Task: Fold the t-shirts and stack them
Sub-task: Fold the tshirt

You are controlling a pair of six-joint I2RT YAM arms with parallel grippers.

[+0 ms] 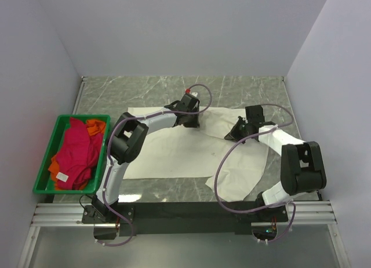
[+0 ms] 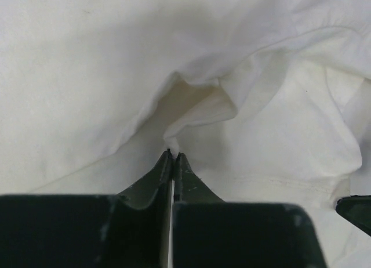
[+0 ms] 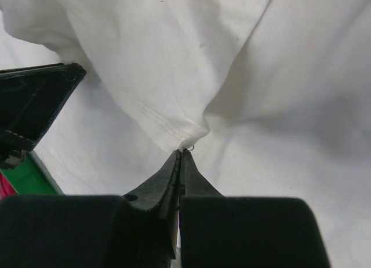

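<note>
A large cream t-shirt (image 1: 174, 149) lies spread and rumpled over the middle of the marble table. My left gripper (image 1: 190, 118) sits at its far edge, jaws shut on a pinch of the cream cloth (image 2: 191, 120), as the left wrist view shows with the gripper (image 2: 173, 153) closed at the fold. My right gripper (image 1: 239, 132) is at the shirt's right side, shut on a stitched hem corner (image 3: 174, 126); the gripper (image 3: 180, 152) tips meet there. Crimson-pink (image 1: 76, 149) and orange (image 1: 95, 127) t-shirts lie heaped in the crate.
The green plastic crate (image 1: 45, 158) stands at the table's left edge. Grey walls close in the table at the back and both sides. Purple cables loop from both arms over the cloth. A corner of the crate (image 3: 26, 184) shows in the right wrist view.
</note>
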